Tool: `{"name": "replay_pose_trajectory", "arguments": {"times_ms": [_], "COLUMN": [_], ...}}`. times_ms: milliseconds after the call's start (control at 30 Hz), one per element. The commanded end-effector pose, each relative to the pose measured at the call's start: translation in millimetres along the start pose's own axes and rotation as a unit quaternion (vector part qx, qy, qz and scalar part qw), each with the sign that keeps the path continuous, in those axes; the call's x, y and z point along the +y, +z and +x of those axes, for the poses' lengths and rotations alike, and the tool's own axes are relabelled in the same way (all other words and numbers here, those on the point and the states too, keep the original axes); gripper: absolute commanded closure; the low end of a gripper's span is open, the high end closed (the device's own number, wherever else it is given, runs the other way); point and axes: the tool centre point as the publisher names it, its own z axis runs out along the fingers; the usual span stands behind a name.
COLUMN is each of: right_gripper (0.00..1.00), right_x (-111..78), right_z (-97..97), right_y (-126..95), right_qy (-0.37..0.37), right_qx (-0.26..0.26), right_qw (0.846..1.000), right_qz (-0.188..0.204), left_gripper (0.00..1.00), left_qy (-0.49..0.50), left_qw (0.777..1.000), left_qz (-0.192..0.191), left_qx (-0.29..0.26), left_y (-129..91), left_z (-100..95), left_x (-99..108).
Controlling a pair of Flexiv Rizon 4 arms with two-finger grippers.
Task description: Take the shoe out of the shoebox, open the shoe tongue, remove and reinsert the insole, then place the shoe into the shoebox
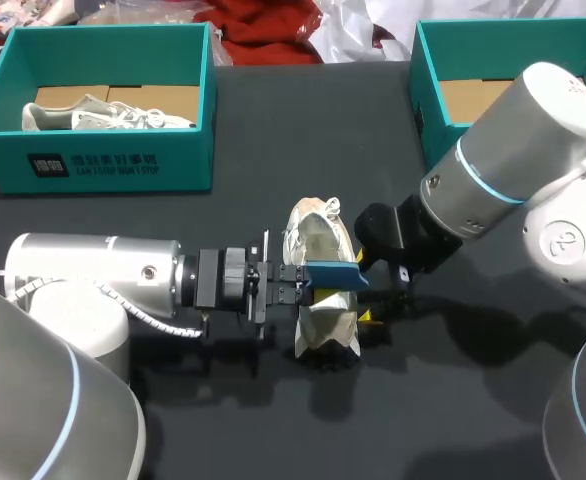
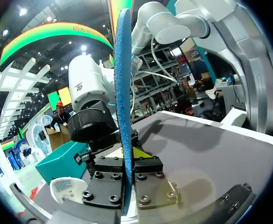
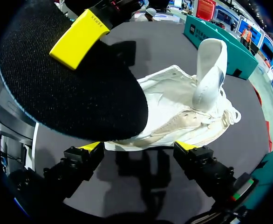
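A white shoe lies on the black table, its tongue standing up. My left gripper is shut on a blue insole and holds it on edge over the shoe. In the left wrist view the insole rises edge-on from the left gripper. My right gripper sits at the shoe's right side, open. In the right wrist view the shoe lies just ahead of the right gripper, and the insole's dark underside hangs over it.
A teal shoebox at the back left holds a second white shoe. Another teal shoebox stands at the back right, partly behind my right arm. Bare table lies between the boxes and in front of the shoe.
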Motion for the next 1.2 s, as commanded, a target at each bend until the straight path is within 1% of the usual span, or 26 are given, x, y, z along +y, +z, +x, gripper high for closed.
{"name": "replay_pose_trajectory", "arguments": {"times_ms": [33,533,1200], "right_gripper": [0.0,0.0,0.0], "right_x": [0.2,0.2,0.2], "right_z": [1.3,1.3,1.3], "right_y": [1,1,1], "right_qy": [0.0,0.0,0.0], "right_qx": [-0.002,-0.002,-0.002], "right_qw": [1.0,1.0,1.0], "right_qz": [0.001,0.001,0.001], "left_gripper": [1.0,1.0,1.0], "left_qy": [0.002,0.017,0.039], "left_qw": [1.0,1.0,0.999], "left_qz": [0.007,0.019,0.003], "left_qx": [0.003,0.005,0.0], "left_y": [2,0,-1], "left_z": [-2.9,-4.9,-6.7], "left_x": [5,18,37]}}
